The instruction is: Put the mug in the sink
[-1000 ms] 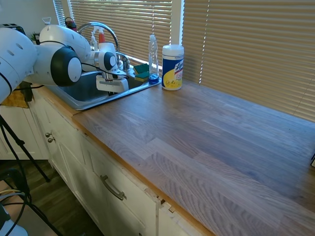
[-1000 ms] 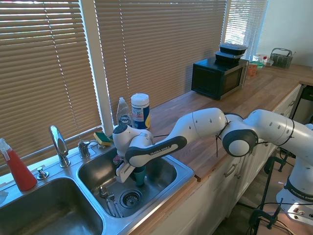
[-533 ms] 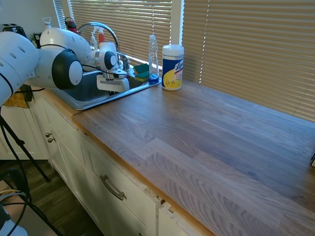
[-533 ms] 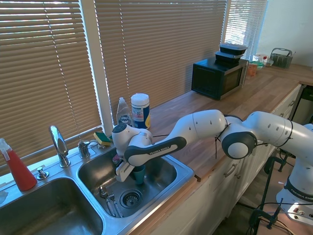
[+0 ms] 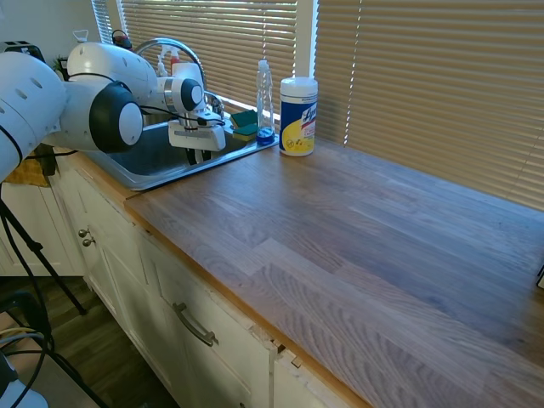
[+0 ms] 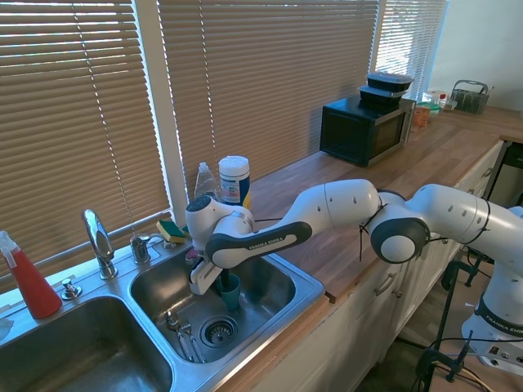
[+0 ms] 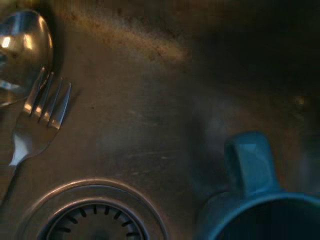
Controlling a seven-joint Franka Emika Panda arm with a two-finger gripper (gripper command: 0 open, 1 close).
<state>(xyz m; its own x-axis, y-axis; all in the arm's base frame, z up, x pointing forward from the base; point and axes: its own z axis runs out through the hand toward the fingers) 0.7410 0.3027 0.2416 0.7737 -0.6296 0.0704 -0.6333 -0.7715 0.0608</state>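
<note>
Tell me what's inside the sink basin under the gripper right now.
The sink basin holds the teal mug, upright on the bottom beside the drain, plus a fork and spoon. The gripper hides part of the mug's rim; the mug's inside is too dark to see.

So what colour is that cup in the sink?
Teal blue cup, clearest in the second exterior view.

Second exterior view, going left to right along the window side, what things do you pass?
Red spray bottle → chrome faucet → green-and-yellow sponge → dish soap bottle → wipes canister → black microwave → dish rack.
</note>
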